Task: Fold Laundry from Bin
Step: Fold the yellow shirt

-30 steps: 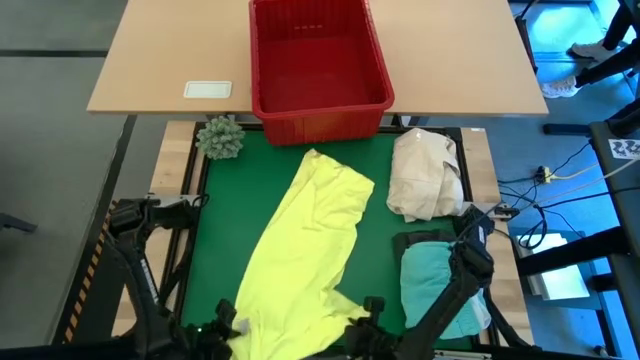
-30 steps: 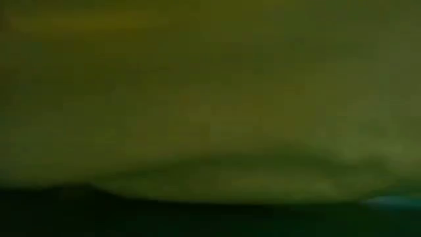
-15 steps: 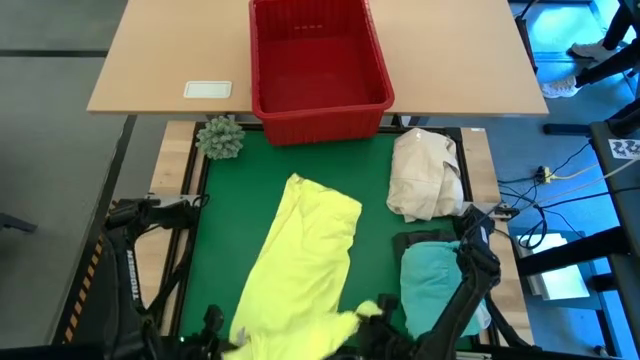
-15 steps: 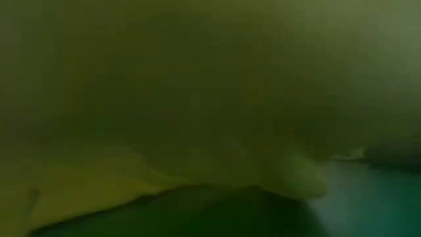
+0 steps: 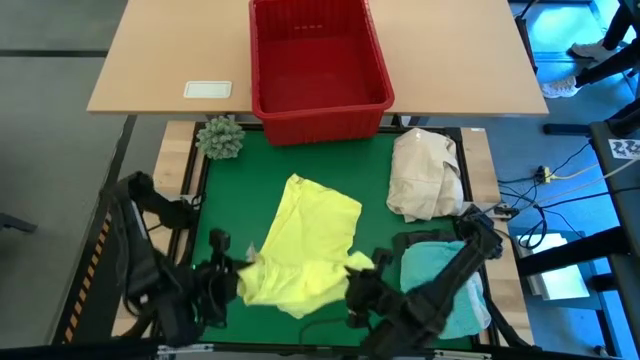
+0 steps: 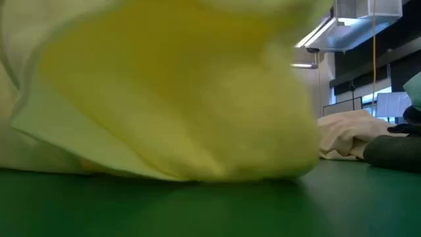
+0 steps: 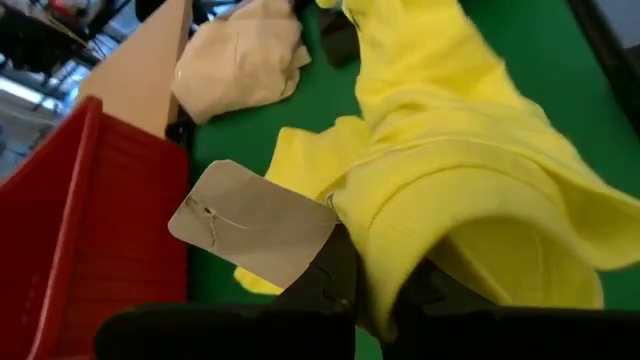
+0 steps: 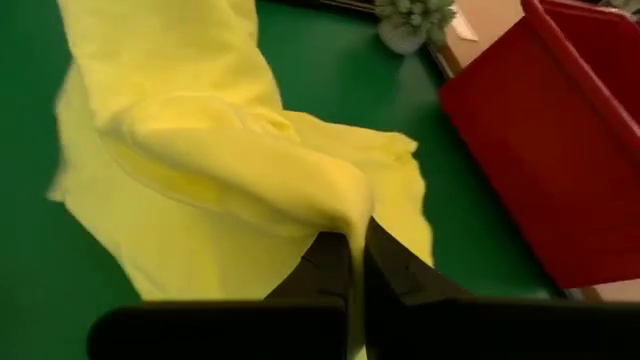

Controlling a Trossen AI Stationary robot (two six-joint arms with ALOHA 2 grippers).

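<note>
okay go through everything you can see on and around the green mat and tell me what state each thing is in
yellow garment: partly folded over itself, near edge lifted by both grippers.
left gripper: shut on the yellow garment.
right gripper: shut on the yellow garment.
red bin: upright, looks empty.
cream cloth bundle: crumpled on the mat.
turquoise garment: folded, lying on a dark garment.
green spiky ball: resting at the mat's corner.

Robotics lab, green work mat (image 5: 375, 165) on a framed bench, ceiling strip lights (image 6: 316, 33), floor cables (image 5: 545, 180)
</note>
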